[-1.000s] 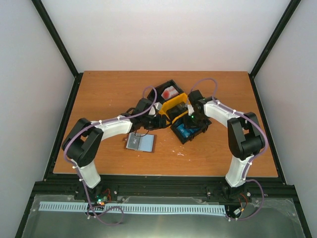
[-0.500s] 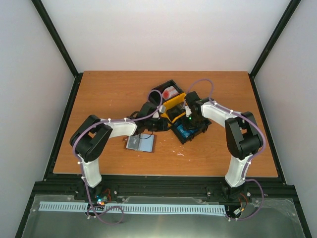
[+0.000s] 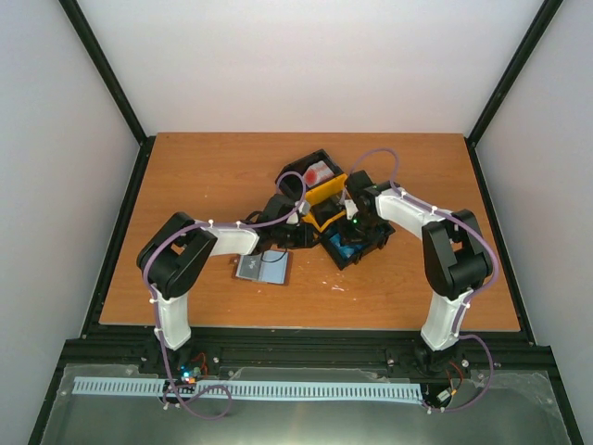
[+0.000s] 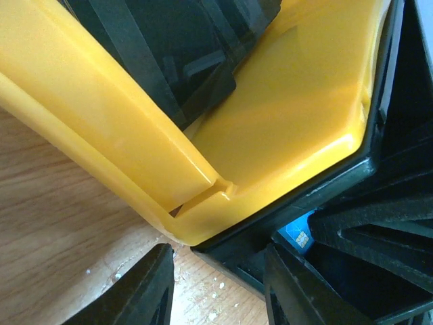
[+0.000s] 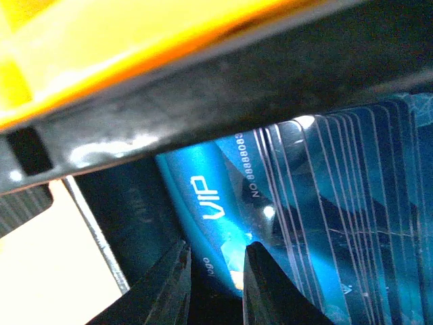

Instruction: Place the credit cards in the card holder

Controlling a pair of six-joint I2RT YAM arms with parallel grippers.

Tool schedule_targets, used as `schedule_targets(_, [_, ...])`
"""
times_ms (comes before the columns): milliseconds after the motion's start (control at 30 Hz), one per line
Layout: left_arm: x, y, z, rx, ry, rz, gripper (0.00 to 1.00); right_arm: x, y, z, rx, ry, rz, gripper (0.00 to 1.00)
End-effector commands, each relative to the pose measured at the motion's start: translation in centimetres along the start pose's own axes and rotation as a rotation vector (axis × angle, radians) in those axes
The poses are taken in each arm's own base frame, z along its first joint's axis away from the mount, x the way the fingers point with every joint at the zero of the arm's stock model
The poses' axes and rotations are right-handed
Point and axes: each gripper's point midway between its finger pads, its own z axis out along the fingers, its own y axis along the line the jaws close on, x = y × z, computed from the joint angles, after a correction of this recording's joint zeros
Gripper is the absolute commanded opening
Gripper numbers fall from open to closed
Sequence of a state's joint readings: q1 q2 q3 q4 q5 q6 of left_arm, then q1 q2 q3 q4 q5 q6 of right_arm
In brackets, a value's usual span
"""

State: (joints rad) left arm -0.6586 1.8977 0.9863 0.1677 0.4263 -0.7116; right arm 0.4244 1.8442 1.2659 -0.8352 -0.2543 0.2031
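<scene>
A stack of blue credit cards (image 3: 343, 247) (image 5: 338, 203) lies in the near black compartment of a black-and-yellow tray (image 3: 326, 192). One blue card marked VIP (image 5: 210, 196) leans apart from the stack. My right gripper (image 3: 350, 229) (image 5: 216, 261) is down in that compartment, fingers a little apart, tips over the VIP card's face. My left gripper (image 3: 310, 234) (image 4: 216, 261) stands open astride the tray's black corner wall (image 4: 243, 250), with a card's chip corner (image 4: 298, 235) showing beyond. The card holder (image 3: 262, 269) lies open on the table, pale grey-blue side up, left of the tray.
The tray's far black compartment holds a red-and-white object (image 3: 318, 172). Its yellow middle section (image 4: 291, 122) fills most of the left wrist view. Both arms crowd the tray from either side. White specks dot the wooden table (image 3: 204, 185) near the tray.
My left arm has reached further right to the tray's corner and its jaws have narrowed. The right gripper's jaws have narrowed slightly over the cards.
</scene>
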Motion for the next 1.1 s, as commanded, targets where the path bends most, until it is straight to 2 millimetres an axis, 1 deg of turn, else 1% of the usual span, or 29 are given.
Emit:
schedule_targets(0, [-0.6,-0.4,0.5,0.016,-0.024,0.034,0.38,-0.5,1.6,-2.0,-0.05,-0.028,0.006,0.23])
schedule_targets(33, [-0.6,-0.3,0.5,0.015,-0.023,0.034,0.38,-0.5,1.7,-2.1,-0.057,-0.027,0.007,0.23])
schedule_targets(133, [-0.5,-0.2,0.6,0.012,-0.02,0.032,0.37,-0.8,1.4,-2.2,-0.032,-0.04,0.009,0.23])
schedule_targets(200, [-0.5,-0.2,0.6,0.012,-0.019,0.031,0.37,-1.1,0.6,-2.1,0.014,-0.051,0.011,0.25])
schedule_targets(267, [-0.4,-0.2,0.6,0.012,-0.018,0.031,0.38,-1.4,0.0,-1.8,0.044,-0.054,0.004,0.26])
schedule_targets(500, [-0.4,0.2,0.8,0.001,-0.017,0.028,0.38,-2.5,-0.6,-0.5,0.075,-0.073,-0.045,0.27])
schedule_targets(800, [-0.4,0.2,0.8,-0.004,-0.016,0.031,0.38,-2.0,-0.8,0.7,0.064,-0.048,-0.062,0.27])
schedule_targets(933, [-0.4,0.3,0.8,-0.005,-0.016,0.03,0.37,-1.8,-1.6,1.0,0.109,-0.043,-0.066,0.28])
schedule_targets(1067, [-0.3,0.3,0.8,-0.005,-0.014,0.029,0.37,-1.9,-2.0,0.9,0.129,-0.049,-0.077,0.31])
